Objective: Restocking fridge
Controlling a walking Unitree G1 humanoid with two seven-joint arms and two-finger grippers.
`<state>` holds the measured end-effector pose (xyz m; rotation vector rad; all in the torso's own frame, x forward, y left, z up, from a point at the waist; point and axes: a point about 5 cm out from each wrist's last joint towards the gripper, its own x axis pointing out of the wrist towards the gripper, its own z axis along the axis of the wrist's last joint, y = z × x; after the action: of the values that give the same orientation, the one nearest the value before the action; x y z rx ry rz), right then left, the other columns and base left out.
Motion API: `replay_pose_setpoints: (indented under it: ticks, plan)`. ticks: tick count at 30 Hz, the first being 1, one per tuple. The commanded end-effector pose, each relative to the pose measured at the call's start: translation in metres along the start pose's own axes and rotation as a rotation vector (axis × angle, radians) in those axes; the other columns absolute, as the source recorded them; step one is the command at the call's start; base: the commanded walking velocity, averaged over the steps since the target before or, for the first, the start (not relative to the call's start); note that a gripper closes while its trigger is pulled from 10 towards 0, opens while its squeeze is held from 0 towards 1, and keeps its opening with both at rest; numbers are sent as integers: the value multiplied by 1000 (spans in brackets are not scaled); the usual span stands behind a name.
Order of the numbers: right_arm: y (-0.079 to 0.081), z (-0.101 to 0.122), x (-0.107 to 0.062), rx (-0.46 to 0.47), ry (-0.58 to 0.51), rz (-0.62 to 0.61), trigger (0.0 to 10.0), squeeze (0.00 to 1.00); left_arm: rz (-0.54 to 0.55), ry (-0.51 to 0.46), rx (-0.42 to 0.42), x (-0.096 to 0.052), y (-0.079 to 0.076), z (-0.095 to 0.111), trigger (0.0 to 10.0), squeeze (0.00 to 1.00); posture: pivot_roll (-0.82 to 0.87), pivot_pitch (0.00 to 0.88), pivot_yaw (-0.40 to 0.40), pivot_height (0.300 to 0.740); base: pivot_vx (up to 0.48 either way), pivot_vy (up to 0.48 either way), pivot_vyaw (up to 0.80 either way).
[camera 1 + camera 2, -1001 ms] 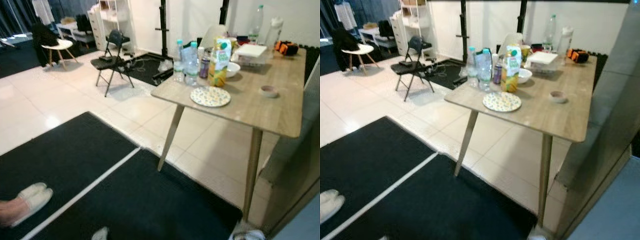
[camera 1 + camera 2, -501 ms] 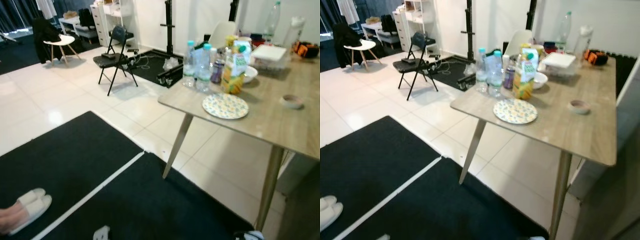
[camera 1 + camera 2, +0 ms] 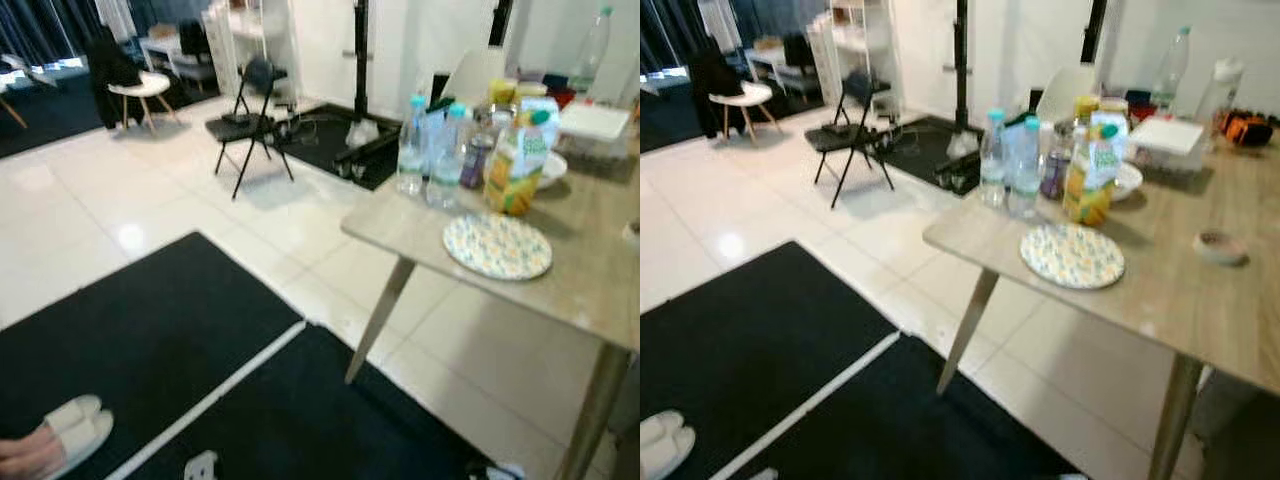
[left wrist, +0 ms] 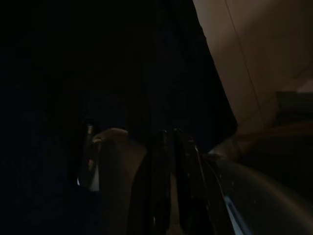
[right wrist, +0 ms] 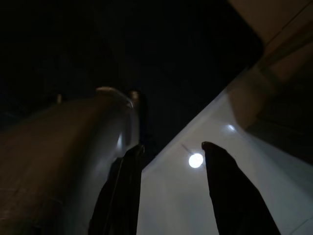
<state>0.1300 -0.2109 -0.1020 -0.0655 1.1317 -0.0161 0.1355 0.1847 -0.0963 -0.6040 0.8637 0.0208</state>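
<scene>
The camera is swinging leftward, sliding the light wooden counter [image 3: 1160, 290] toward the frame's right edge. An orange juice carton [image 3: 1089, 175] is standing behind the speckled round plate [image 3: 1072, 255], beside two clear water bottles [image 3: 1008, 165]. The right tool [image 5: 171, 196] is hanging with its fingers spread; the left tool [image 4: 168, 186] is hanging nearly closed.

Head eyes look down at table [image 3: 1200, 300], wrists face dark floor

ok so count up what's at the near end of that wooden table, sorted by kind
Water bottles: 2
Juice carton: 1
Drink can: 1
Patterned plate: 1
White bowl: 1
Small dish: 1
Total: 7
</scene>
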Motion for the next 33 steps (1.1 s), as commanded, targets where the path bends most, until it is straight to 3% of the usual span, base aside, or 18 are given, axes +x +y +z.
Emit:
replay_pose_setpoints:
  ticks: [1,8,14,33]
  plan:
    - [-1,-4,0,3,14,-1,10000,0,2,-4,12,0,0,3,10000,0,-59,0,49,740,311,0,0]
    - [1,-3,0,3,15,6,10000,0,6,-3,12,0,1,3,10000,0,-57,0,49,740,309,0,0]
    - [3,-3,0,-1,18,18,10000,0,15,0,9,0,2,2,10000,0,-57,0,51,740,301,0,-771]
    - [7,-1,1,-1,18,46,10000,0,49,-7,23,0,3,5,10000,0,-56,0,51,740,0,0,-769]
